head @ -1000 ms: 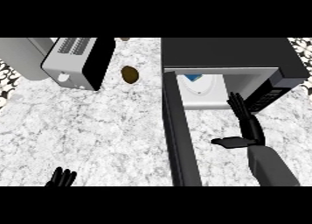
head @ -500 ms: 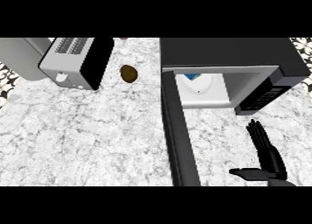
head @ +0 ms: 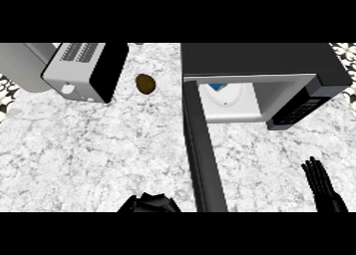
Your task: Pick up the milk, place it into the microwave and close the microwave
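Note:
The white milk carton with a blue mark (head: 223, 94) stands inside the open black microwave (head: 262, 62), left of the cavity's middle. The microwave door (head: 201, 149) swings out toward me as a long dark bar. My right hand (head: 324, 188) is open, fingers straight, low at the right, apart from the microwave and holding nothing. My left hand (head: 149, 204) shows at the bottom edge, just left of the door's end; only its upper part is visible.
A silver and black toaster (head: 81, 69) sits at the back left. A brown oval item (head: 145, 83) lies on the marble counter (head: 92, 149) between toaster and microwave. The microwave's control panel (head: 302, 107) faces right of the cavity.
My right hand has drawn back from the microwave opening toward the lower right. The left hand has come in near the door's end, and the view has shifted.

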Available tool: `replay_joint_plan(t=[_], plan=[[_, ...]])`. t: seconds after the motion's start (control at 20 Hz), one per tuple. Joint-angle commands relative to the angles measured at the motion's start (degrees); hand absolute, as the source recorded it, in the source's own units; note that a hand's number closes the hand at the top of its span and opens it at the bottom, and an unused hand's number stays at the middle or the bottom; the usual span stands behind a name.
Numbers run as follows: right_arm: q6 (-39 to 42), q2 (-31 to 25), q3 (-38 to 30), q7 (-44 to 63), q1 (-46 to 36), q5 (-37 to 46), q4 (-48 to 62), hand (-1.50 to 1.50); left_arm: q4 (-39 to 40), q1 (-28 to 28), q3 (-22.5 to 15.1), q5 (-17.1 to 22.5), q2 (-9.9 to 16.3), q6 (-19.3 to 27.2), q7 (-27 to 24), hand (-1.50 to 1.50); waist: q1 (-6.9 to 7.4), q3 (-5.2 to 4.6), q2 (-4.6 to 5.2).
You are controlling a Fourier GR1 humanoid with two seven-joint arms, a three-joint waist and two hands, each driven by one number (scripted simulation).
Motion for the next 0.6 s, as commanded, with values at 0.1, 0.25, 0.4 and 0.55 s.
replay_joint_plan(t=[0.1,0.25,0.4,0.55], plan=[[9.7,-3.1,0.2,-4.1,6.2,-4.1,-6.8,-1.5,6.9,-7.3,-4.3,0.8,-3.4,-5.9,6.5,1.5,0.41,0.05,0.03],[10.6,-3.9,1.3,-4.6,11.7,-5.4,-12.0,-1.5,14.4,-12.6,-1.0,3.5,-5.0,-9.2,4.6,1.5,-0.27,-0.02,0.14],[8.1,-2.7,2.1,-3.8,11.9,-6.2,-13.3,-1.5,22.4,-16.1,-7.8,-1.6,-9.9,-3.6,1.4,1.5,0.36,0.04,0.1],[12.0,-5.9,2.2,-3.7,13.4,-8.7,-16.9,-1.5,27.4,-21.6,-9.2,-0.6,-10.0,-0.9,1.1,1.5,-0.59,0.04,0.19]])
